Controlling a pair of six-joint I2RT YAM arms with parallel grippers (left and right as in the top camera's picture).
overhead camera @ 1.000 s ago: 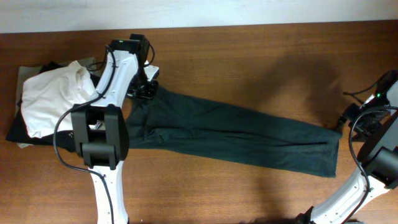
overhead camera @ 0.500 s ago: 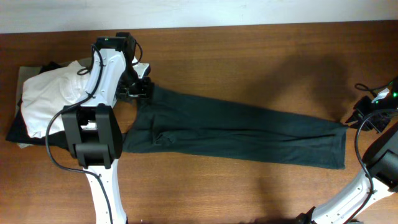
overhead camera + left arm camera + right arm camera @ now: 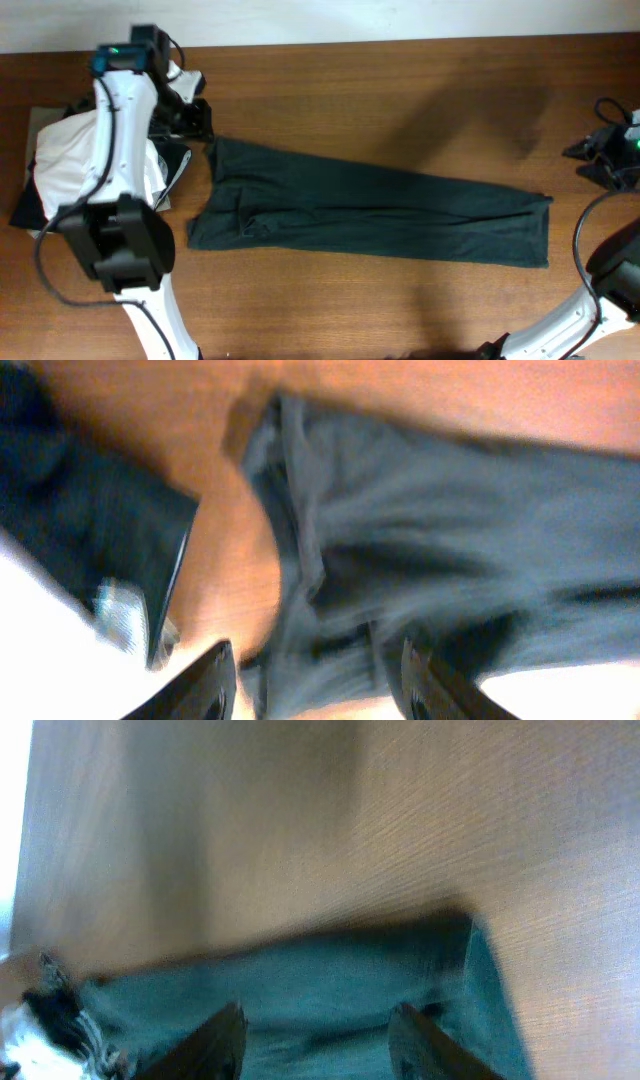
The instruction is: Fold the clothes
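The clothes (image 3: 370,212) are a dark charcoal garment lying flat as a long band across the table's middle, its wider end at the left. No lettering shows on it. My left gripper (image 3: 190,118) hovers just beyond the band's upper left corner. In the left wrist view its jaws (image 3: 318,685) stand open and empty over the cloth (image 3: 420,550). Off the band's right end, near the table's right edge, is my right gripper (image 3: 597,160). In the right wrist view it (image 3: 320,1042) is open and empty, with the cloth's end (image 3: 330,990) below and apart.
A white folded shirt (image 3: 70,160) lies on a stack of dark and grey garments (image 3: 30,210) at the far left, under my left arm. Bare wooden table (image 3: 400,100) stretches behind and in front of the band. A white wall runs along the back edge.
Both grippers have let go of the garment's ends and pulled away, the left up and leftward, the right toward the right edge. The band now lies stretched flat.
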